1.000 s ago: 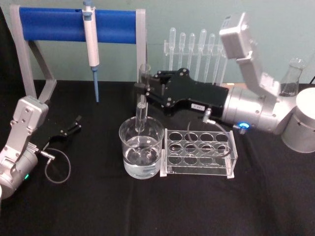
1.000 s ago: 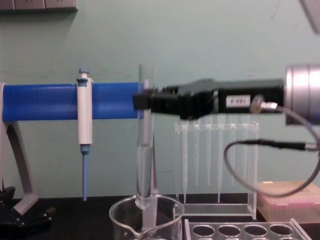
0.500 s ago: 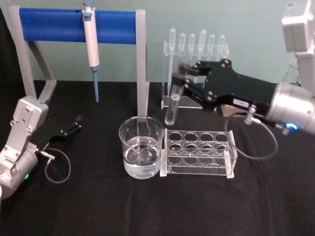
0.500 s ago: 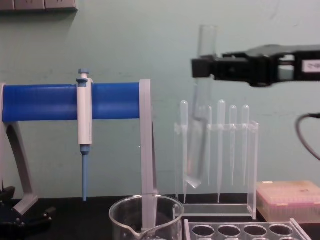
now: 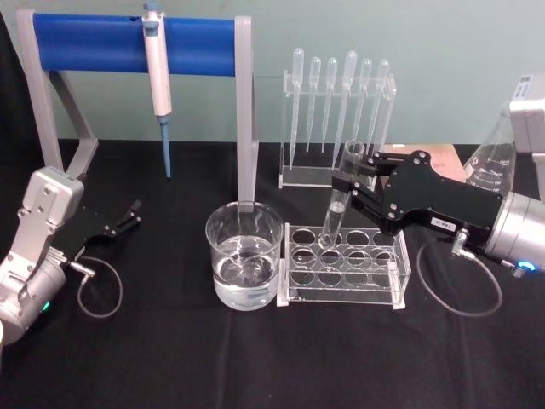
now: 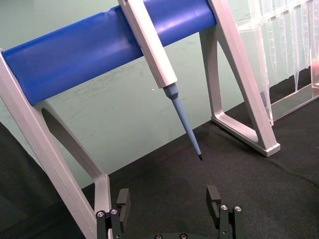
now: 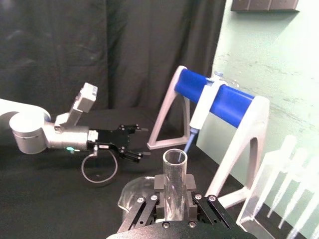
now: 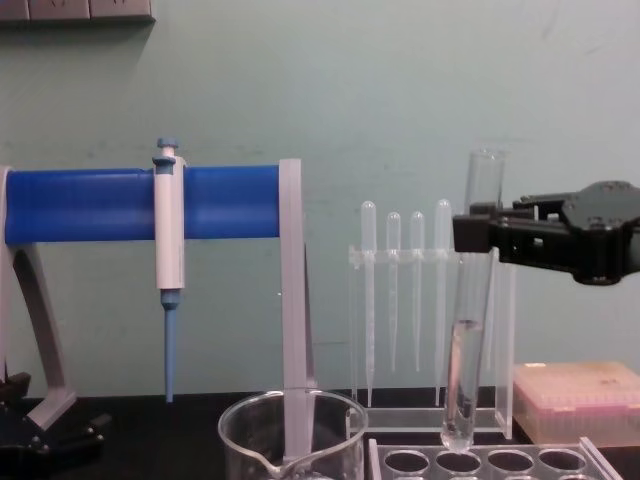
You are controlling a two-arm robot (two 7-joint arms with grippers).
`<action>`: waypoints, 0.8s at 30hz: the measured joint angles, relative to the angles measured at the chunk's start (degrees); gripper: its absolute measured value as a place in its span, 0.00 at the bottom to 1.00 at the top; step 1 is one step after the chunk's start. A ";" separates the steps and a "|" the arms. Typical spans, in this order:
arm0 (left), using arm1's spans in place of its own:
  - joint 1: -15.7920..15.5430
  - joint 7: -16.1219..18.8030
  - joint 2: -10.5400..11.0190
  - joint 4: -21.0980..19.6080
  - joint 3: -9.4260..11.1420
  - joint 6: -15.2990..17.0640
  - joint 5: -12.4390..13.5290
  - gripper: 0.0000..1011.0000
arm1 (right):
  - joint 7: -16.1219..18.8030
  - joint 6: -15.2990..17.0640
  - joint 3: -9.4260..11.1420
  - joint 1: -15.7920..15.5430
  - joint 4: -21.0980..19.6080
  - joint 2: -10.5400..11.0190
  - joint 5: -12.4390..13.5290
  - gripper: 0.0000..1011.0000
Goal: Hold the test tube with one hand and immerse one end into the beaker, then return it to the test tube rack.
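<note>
Black cloth covers the bench; right pincer [image 5: 351,189] clenches the test tube [image 5: 338,198] above the rack [image 5: 344,265]. Misaligned descent could chip glass. Left pincer [image 5: 126,217] rests released.

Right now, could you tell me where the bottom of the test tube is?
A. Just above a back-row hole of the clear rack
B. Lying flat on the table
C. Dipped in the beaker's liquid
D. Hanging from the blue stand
A: the right pincer holds the tube nearly upright, its bottom just over the rack, beside the beaker.
</note>
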 joint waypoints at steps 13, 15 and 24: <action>0.00 0.00 0.00 0.00 0.00 0.00 0.00 0.99 | -0.04 -0.48 -0.03 -0.77 2.67 -1.94 -1.92 0.24; 0.00 0.00 0.00 0.00 0.00 0.00 0.00 0.99 | -0.03 -0.54 -0.06 -0.79 2.98 -2.17 -2.11 0.24; 0.00 0.00 0.00 0.00 0.00 0.00 0.00 0.99 | -0.01 -0.94 -0.15 -0.82 5.13 -3.73 -3.21 0.24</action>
